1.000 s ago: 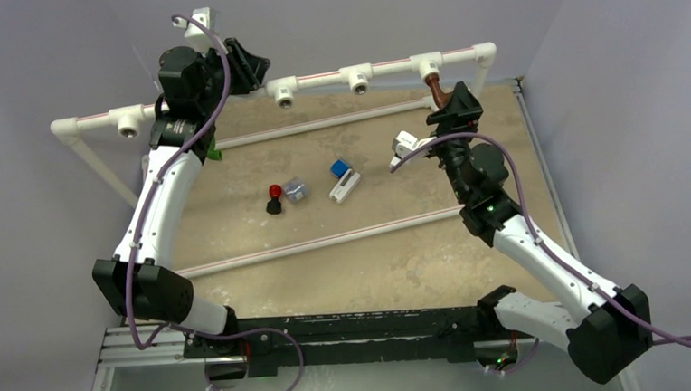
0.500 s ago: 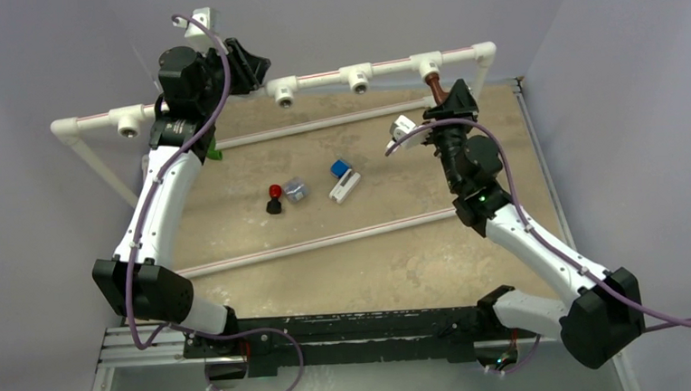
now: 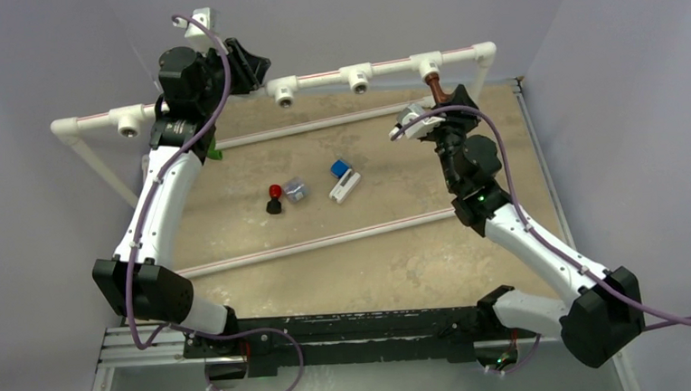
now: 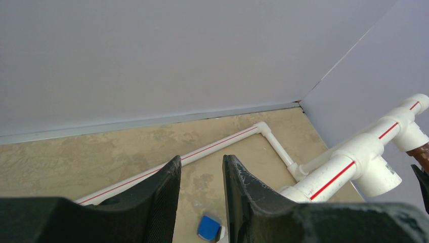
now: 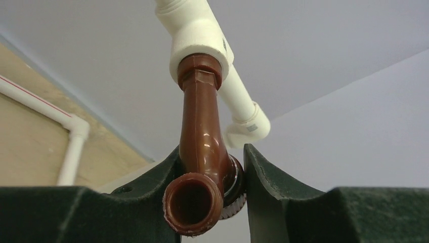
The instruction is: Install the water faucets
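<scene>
Sandy, mottled surface point(image 3: 373, 266) here. Two long white pipes with red stripes lie flat across it, one toward the back point(image 3: 319, 123), one nearer the front point(image 3: 326, 240). Between them sits a loose row: a red-and-black knob point(image 3: 274, 199), a small grey piece point(image 3: 296, 190) just beside it, then a blue-and-white block point(image 3: 344, 178) a little apart. Over at the left, a green faucet point(image 3: 217, 152) peeks out, mostly hidden.

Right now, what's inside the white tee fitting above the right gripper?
The reddish-brown faucet has its top end in the socket of the white tee fitting; the right gripper is closed on its bend. How deep it goes is hidden by the socket rim.
</scene>
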Motion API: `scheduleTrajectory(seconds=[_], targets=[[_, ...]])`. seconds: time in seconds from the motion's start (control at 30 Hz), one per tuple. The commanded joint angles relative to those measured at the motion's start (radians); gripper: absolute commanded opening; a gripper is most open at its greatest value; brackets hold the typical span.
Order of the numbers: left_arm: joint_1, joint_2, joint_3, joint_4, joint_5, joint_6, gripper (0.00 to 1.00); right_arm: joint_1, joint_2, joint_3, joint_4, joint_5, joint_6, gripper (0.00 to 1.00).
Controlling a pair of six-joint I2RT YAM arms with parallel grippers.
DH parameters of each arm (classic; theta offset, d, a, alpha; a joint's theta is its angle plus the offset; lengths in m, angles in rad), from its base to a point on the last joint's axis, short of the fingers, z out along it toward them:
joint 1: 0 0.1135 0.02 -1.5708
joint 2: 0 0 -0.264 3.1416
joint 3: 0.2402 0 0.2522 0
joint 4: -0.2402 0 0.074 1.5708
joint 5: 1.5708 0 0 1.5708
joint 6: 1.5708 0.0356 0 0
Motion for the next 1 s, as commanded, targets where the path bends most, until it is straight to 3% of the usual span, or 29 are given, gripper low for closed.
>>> scheduleTrajectory(seconds=[0.0,0.43,0.63,0.87,0.97], targets=[[-0.001,0.01,-0.037,-0.121,0.027,0.015,0.34,-0.001,-0.017,0.038,-0.033,-0.007,0.333,0.0],[-0.001,0.004,-0.046,-0.12,0.029,0.018,0.34,-0.002,-0.047,0.014,-0.075,-0.265,0.993,0.0],[-0.001,0.005,-0.053,-0.115,0.037,0.014,0.34,-0.003,-0.065,-0.02,-0.013,-0.369,1.264,0.0],[-0.001,0.005,-0.05,-0.116,0.041,0.013,0.34,-0.003,-0.088,-0.051,0.09,-0.394,1.624,0.0],[-0.001,0.002,-0.05,-0.117,0.041,0.013,0.34,-0.003,-0.089,-0.048,0.124,-0.397,1.704,0.0]])
